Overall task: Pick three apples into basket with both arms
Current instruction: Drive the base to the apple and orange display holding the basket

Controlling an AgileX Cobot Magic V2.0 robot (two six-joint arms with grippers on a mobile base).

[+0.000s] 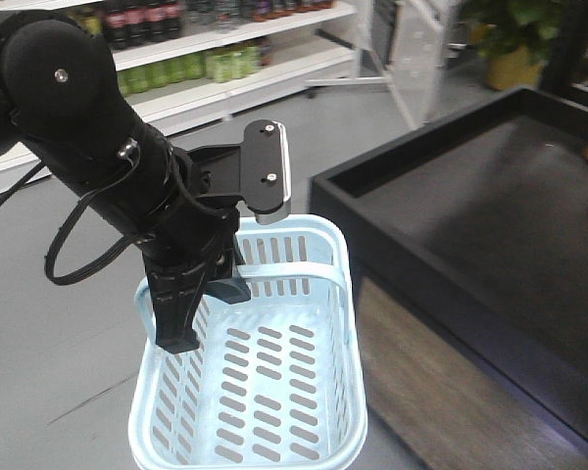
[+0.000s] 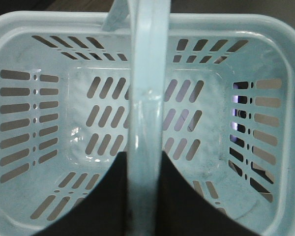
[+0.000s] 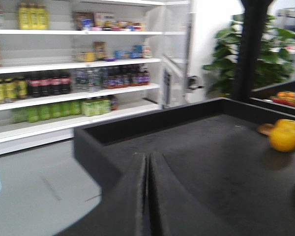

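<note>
The pale blue basket (image 1: 350, 333) hangs above the grey floor with nothing inside it. My left gripper (image 1: 204, 304) is shut on the basket's handle (image 1: 279, 276), around the middle of the arch. In the left wrist view the black fingers (image 2: 108, 196) clamp the handle (image 2: 146, 98) from both sides, over the slotted bottom (image 2: 83, 132). My right gripper (image 3: 148, 158) is shut with nothing in it, its tips near the corner of the black display table (image 3: 196, 142). The edge of a red apple shows at the right border of the right wrist view.
The black display table (image 1: 470, 206) with a raised rim stands right of the basket. Oranges (image 3: 285, 135) lie at its far right. Store shelves with bottles (image 3: 64, 83) line the back, and a potted plant (image 3: 231, 54) stands behind the table.
</note>
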